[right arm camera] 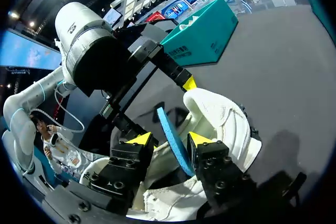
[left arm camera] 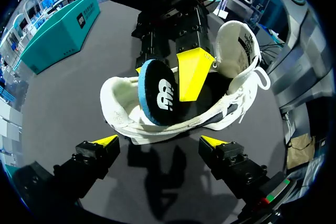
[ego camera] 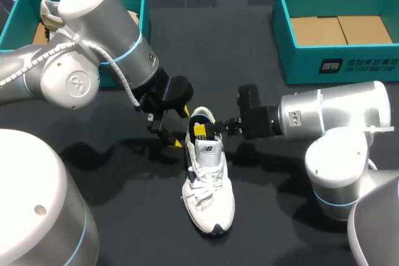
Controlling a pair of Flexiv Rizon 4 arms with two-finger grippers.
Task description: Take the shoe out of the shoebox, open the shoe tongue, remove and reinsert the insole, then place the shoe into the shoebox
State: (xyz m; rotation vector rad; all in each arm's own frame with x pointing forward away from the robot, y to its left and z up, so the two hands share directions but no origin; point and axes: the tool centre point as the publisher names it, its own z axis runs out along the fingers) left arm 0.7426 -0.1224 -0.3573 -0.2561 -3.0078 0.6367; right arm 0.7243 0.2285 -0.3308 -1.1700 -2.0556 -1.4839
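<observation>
Dark table (ego camera: 131, 210) carries the white shoe (ego camera: 209, 188), outside the shoebox (ego camera: 282, 35). Right gripper (right arm camera: 169, 139) straddles the insole (left arm camera: 157, 93) standing in its opening — clamping cannot be confirmed. Left gripper (left arm camera: 159, 141) hovers wide open, empty, at the heel — likely to steady it.

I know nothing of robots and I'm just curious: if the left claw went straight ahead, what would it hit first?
Probably the shoe: its white side lies right ahead of the open left claw. The insole stands up just behind that wall. Depth is hard to judge here.
</observation>
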